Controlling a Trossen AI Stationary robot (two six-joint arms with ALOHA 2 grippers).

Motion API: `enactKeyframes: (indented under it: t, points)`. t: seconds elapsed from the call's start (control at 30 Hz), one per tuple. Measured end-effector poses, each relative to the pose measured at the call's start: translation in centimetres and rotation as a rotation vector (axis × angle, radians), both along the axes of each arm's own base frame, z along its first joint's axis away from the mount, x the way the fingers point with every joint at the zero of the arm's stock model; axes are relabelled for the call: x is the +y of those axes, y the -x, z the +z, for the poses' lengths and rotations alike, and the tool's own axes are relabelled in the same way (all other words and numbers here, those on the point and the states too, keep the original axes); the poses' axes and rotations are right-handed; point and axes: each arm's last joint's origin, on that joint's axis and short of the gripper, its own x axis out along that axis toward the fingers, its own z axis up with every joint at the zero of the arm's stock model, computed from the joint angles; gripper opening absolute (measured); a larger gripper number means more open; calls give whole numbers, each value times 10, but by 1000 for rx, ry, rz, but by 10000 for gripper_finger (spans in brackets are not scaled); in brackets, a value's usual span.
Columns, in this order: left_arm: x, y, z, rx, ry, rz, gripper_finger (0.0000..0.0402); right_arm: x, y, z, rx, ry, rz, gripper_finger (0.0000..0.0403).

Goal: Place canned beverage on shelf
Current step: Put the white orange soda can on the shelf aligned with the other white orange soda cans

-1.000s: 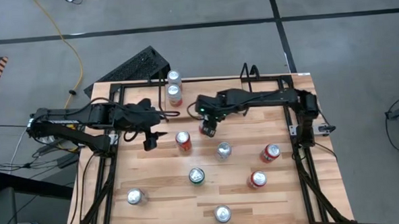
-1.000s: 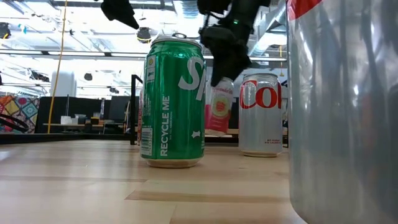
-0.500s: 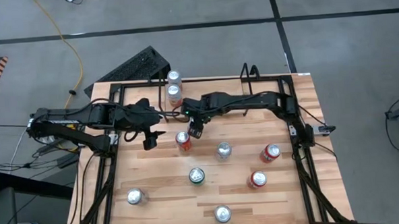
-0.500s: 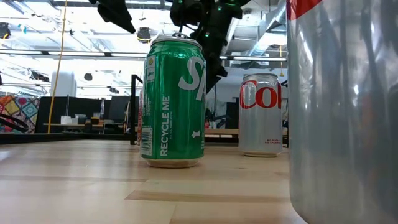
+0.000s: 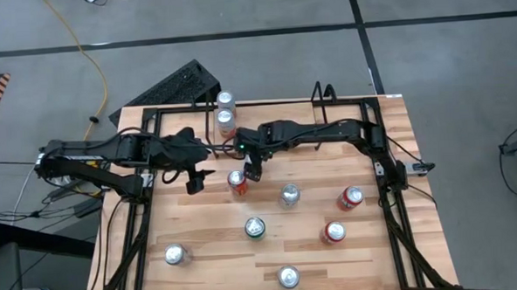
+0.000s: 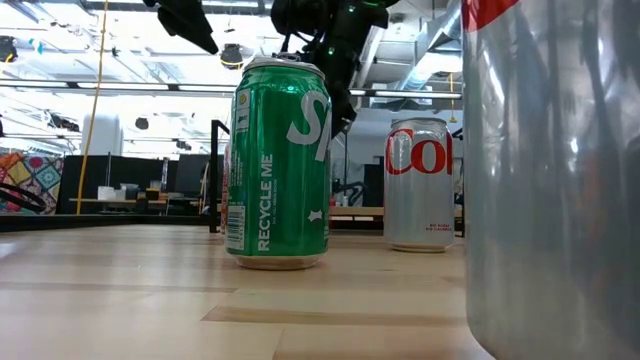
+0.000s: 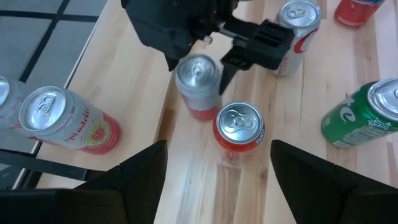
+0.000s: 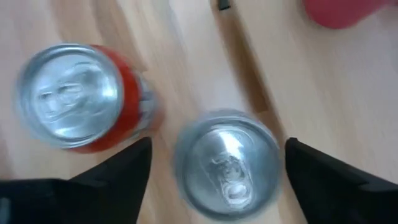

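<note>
Looking down from above, the right gripper (image 5: 252, 170) hangs at the back-middle, beside a red can (image 5: 236, 183); two cans (image 5: 226, 111) stand at the shelf (image 5: 322, 97) along the table's far edge. Left wrist view: left gripper (image 7: 217, 180) fingers apart, empty. Right wrist view: right gripper (image 8: 217, 180) fingers spread wide around a silver-topped can (image 8: 227, 160), not touching.

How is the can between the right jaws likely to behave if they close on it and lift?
The can, upright between the right gripper's open jaws, has a smooth round wall, so a light grip probably slips. It is tall and narrow: an off-centre push may tip it. The red can stands close and might get bumped.
</note>
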Motion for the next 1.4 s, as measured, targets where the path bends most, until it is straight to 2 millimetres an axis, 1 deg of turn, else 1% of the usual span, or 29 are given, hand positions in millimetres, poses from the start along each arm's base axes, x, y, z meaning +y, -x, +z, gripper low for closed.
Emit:
enactKeyframes:
  t: [0.13, 0.23, 0.3, 0.4, 0.47, 0.5, 0.57, 0.7, 0.8, 0.93, 1.03, 1.1, 1.2, 1.27, 1.33, 1.4]
  points:
    - [0, -3, -1, -5, 4, 5, 268, 3, 0, 0, 0, -11, 19, 371]
    - [0, -8, -3, 0, -20, 6, 268, 5, 4, 16, -11, -5, 47, 374]
    - [1, -13, -1, -29, -42, -4, 268, 7, 10, 42, -56, 11, 70, 373]
    - [4, -20, -1, -55, -66, -27, 268, 10, 28, 87, -116, 39, 102, 371]
    - [8, -27, 1, -84, -97, -55, 268, 11, 45, 116, -159, 52, 112, 370]
    - [10, -31, 0, -83, -117, -74, 268, 14, 52, 126, -170, 55, 117, 370]
    - [17, -40, 1, -121, -142, -124, 268, 17, 69, 152, -249, 68, 119, 370]
    - [30, -63, -10, -144, -118, -198, 268, 26, 104, 192, -369, 93, 94, 370]
    - [39, -78, -21, -131, -128, -213, 268, 31, 122, 208, -420, 112, 47, 370]
    - [50, -96, -45, -43, -155, -235, 268, 40, 134, 217, -445, 129, 9, 370]
    - [54, -108, -61, 3, -146, -271, 268, 46, 137, 218, -444, 140, 3, 370]
    - [55, -115, -73, 36, -134, -287, 268, 49, 135, 214, -408, 149, 8, 370]
    - [57, -123, -84, 51, -132, -287, 268, 51, 131, 207, -366, 140, 7, 370]
    - [59, -127, -87, 51, -143, -293, 268, 51, 125, 199, -331, 129, -5, 370]
    - [59, -128, -92, 73, -141, -299, 268, 51, 123, 193, -285, 119, -19, 369]
    - [61, -132, -93, 59, -164, -279, 268, 51, 120, 188, -259, 114, -26, 369]
